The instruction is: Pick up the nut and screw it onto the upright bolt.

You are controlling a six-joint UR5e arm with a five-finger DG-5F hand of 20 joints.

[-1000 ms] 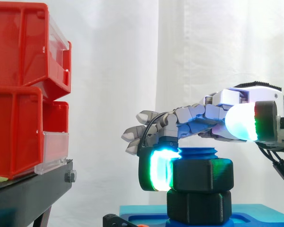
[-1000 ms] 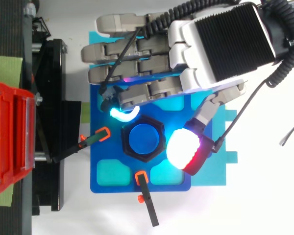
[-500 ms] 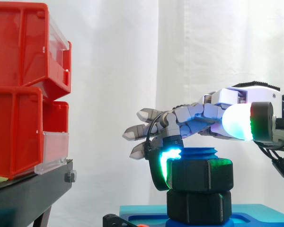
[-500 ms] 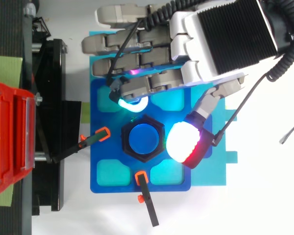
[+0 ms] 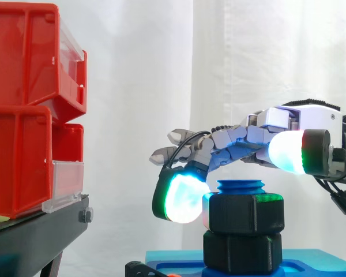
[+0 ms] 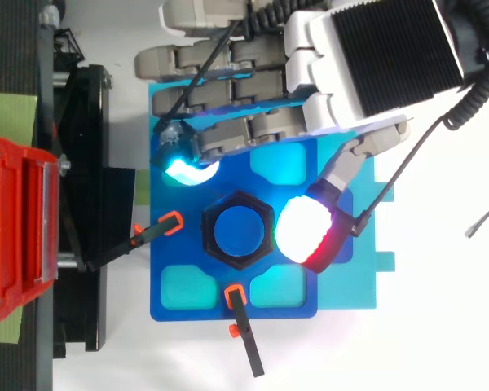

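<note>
Our hand (image 6: 373,50) hangs loose, holding nothing. The nut (image 5: 245,214) looks hard and light; we'd pinch flat sides at 3 and 9 o'clock.

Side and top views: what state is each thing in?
nut: on the bolt, threads showing above it, not gripped.
bolt: upright in the blue fixture.
hand: open, fingertip and thumb either side of the nut.
red bins: stacked on the black stand.
</note>
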